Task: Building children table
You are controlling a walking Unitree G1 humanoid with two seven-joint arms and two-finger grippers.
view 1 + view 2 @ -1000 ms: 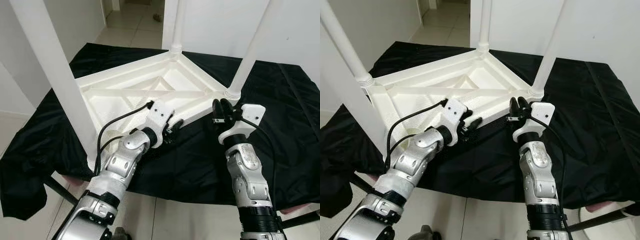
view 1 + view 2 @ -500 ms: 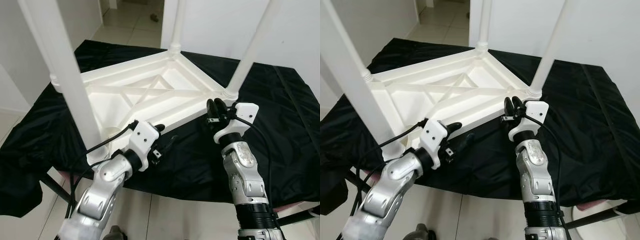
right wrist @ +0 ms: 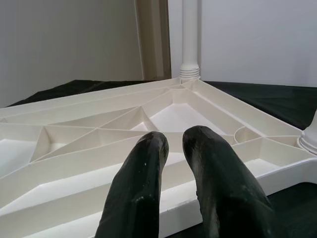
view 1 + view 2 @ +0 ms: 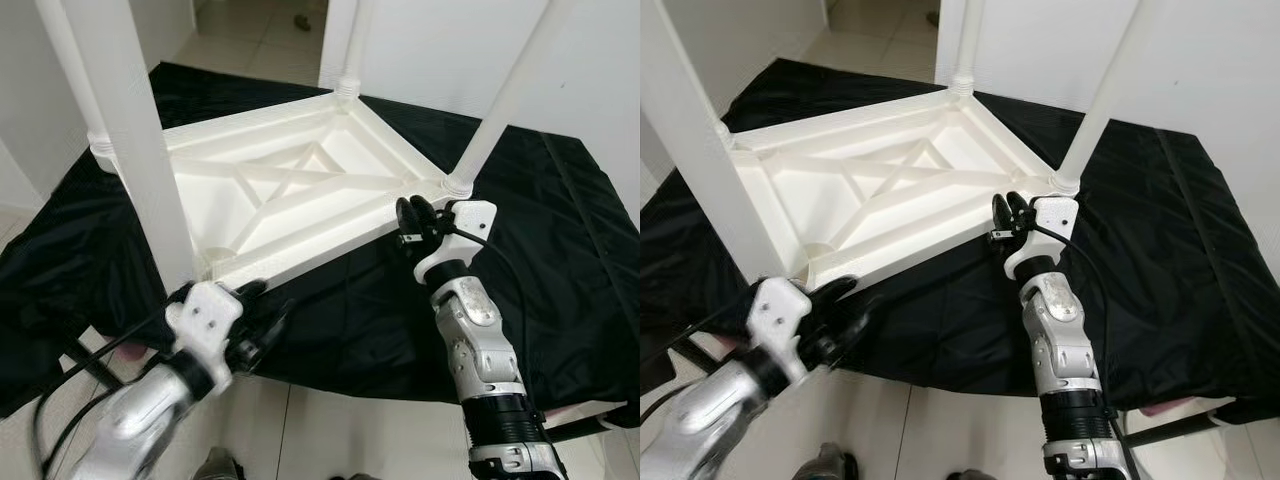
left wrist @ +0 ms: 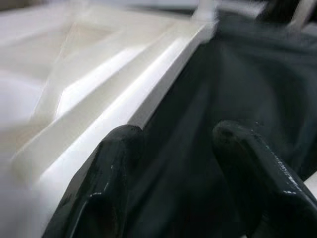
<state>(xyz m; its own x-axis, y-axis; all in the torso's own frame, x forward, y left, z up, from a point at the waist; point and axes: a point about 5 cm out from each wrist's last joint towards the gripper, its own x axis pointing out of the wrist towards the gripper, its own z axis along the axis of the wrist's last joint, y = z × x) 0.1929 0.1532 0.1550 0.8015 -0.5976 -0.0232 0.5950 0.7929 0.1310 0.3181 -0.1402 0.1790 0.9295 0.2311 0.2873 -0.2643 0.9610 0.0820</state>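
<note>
Since the earlier frame, the left gripper has withdrawn from the white table's near rim toward the front edge of the black cloth; its fingers are spread apart, released, one beside the rim. Upside down on the cloth, the white table has its legs pointing up. At the table's near right corner, the right gripper is clenched, empty, over the rim.

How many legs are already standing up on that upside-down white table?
4, one at each corner of the table: the near left leg, the far left leg, the far leg, and the right leg beside the right gripper.
</note>
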